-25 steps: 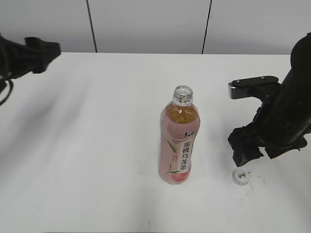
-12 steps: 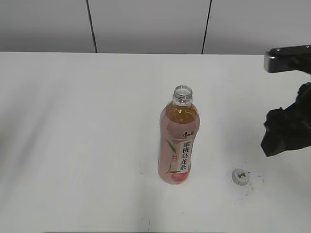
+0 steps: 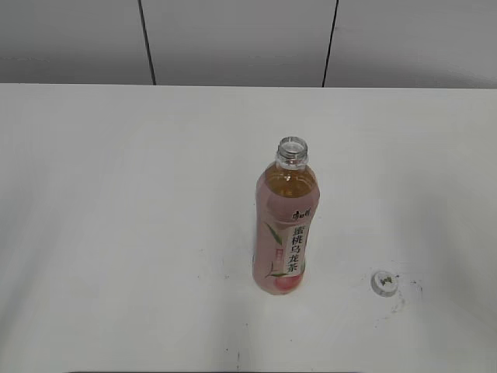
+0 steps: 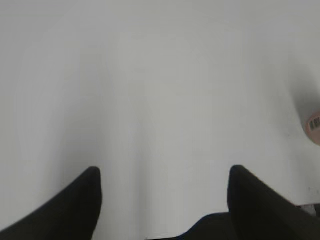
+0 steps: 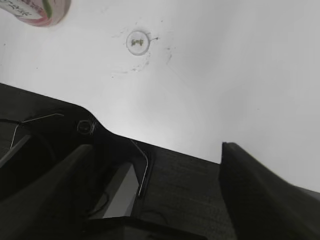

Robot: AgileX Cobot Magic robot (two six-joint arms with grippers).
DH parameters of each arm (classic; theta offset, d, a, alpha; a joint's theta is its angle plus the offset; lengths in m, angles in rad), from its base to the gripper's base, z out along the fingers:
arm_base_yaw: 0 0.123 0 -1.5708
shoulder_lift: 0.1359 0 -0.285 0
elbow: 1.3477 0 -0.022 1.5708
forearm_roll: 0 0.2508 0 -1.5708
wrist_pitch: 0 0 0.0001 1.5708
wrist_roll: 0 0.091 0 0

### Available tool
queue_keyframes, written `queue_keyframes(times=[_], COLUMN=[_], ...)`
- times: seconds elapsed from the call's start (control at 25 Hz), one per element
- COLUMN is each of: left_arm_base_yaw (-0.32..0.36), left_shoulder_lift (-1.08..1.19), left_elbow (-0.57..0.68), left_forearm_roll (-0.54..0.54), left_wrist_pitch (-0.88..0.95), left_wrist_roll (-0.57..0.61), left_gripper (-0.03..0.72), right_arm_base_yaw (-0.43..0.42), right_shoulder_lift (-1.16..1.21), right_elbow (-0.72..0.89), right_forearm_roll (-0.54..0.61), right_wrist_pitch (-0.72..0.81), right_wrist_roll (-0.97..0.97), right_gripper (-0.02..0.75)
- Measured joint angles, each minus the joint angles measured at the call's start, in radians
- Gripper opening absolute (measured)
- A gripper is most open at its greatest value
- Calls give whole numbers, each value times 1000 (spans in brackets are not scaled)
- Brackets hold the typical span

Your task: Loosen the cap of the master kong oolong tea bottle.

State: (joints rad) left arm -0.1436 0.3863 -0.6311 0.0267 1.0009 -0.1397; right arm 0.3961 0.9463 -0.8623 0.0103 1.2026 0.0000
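The master kong oolong tea bottle [image 3: 286, 225] stands upright at the table's middle, its neck open with no cap on it. Its base shows at the top left of the right wrist view [image 5: 37, 10] and a sliver at the right edge of the left wrist view [image 4: 314, 125]. The white cap [image 3: 384, 283] lies on the table to the bottle's right, and shows in the right wrist view [image 5: 138, 42]. Both arms are out of the exterior view. My left gripper [image 4: 162, 175] is open and empty over bare table. My right gripper [image 5: 155, 150] is open and empty, far from the cap.
The white table [image 3: 116, 194] has small dark scuff marks around the cap [image 3: 408, 295]. A grey panelled wall [image 3: 233, 39] stands behind the table. Dark robot structure [image 5: 60, 150] fills the lower part of the right wrist view.
The right arm has drawn back from beside the cap and left the exterior view to the right. The left arm has left it too. Bottle and cap have not moved.
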Motion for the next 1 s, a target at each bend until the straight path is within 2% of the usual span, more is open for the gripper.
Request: queue_keyframes(times=[0.2,0.44,0.76,1.0], left_arm_base_yaw=[0,0,0,0], left_shoulder_lift=[-170,-376,-392,-393], left_elbow=[59,68,68,68], left_forearm_roll=[-2,-8,-16,-27], left_wrist_pitch=[29,26,27,27], left_wrist_roll=[54,90,112,130], left_gripper=[469,469,447,438], right_arm_base_yaw=[0,0,0,0], right_shoulder_lift=[-252,-571,-922,-953], right_elbow=[137,285,348,349], right_forearm_roll=[-49,-79,-69,-57], right_wrist_pitch=[10,-38,-92,-94], right_wrist_roll=[0,-32,-39,-48], right_gripper=[574,574,573,573])
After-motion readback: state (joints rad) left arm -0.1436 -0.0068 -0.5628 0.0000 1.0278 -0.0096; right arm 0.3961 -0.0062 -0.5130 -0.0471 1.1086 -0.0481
